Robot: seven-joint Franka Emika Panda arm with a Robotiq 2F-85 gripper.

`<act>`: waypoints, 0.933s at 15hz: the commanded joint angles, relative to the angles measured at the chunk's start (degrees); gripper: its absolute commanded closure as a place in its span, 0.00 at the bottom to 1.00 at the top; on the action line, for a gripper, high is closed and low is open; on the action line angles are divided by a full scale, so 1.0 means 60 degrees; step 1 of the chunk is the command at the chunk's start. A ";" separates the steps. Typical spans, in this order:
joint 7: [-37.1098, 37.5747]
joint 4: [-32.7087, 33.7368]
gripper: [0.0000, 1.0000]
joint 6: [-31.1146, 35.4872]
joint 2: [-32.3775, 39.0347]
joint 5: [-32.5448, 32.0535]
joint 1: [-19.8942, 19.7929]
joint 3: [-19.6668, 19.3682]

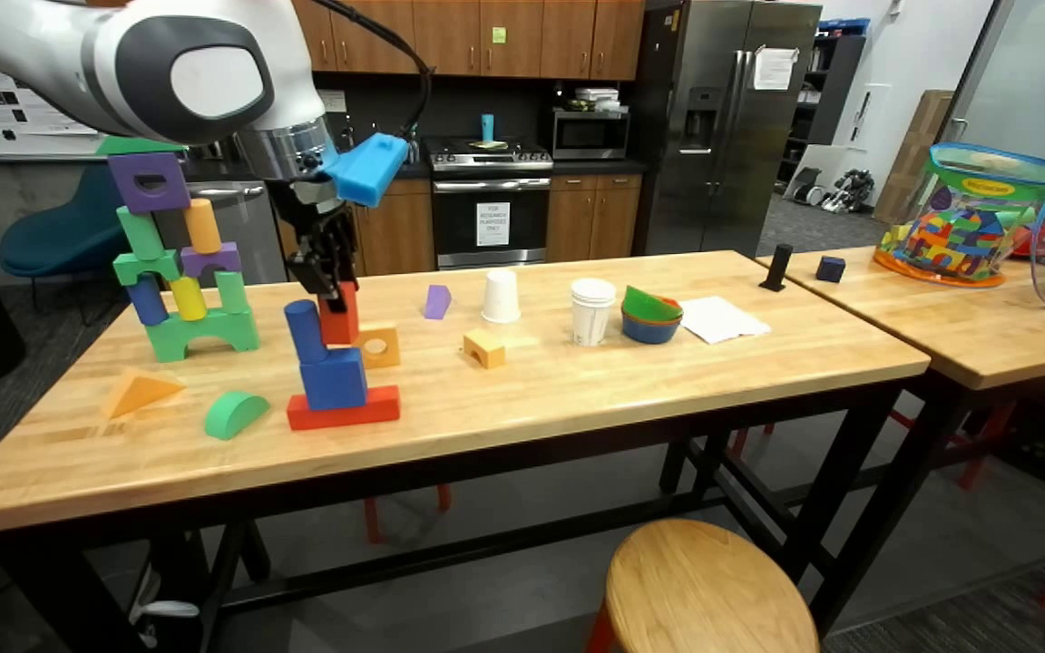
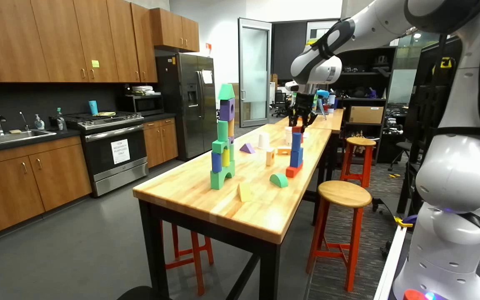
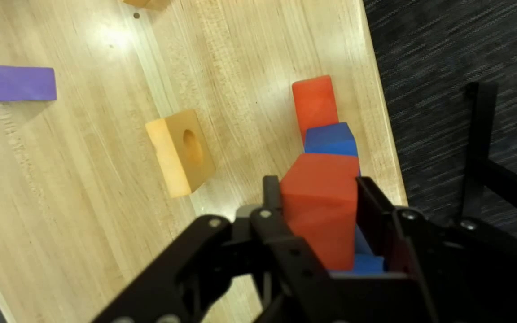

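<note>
Red block [image 3: 321, 211] clamped between the fingers [image 3: 272, 193], long axis about upright, over blue block [image 1: 334, 381]; contact unclear.

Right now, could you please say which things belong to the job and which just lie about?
Seemingly in the job: gripper, red block it holds, blue cylinder, blue block, red plank.

Seemingly lying about: upturned cup, blue bowl, white paper.

Research lab with kitchen fittings: wooden cabinets [image 2: 61, 37], sink [image 2: 13, 139], microwave [image 1: 590, 136], dark fridge [image 1: 713, 154], stove [image 2: 101, 153] with paper sign [image 1: 493, 224] reading "for research purposes only". White robot arm [image 2: 452, 183] beside long wooden surface [image 1: 577, 381]. Stools [image 2: 344, 194]; dark shelving [image 2: 363, 100] holding gear; glass door [image 2: 256, 71].
</note>
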 commanded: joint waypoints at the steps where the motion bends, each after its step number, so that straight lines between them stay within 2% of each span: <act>1: 0.0070 -0.0131 0.81 0.0060 -0.0194 -0.0056 0.0013 -0.0067; 14: 0.0131 -0.0192 0.81 0.0222 -0.0185 -0.0175 0.0015 -0.0107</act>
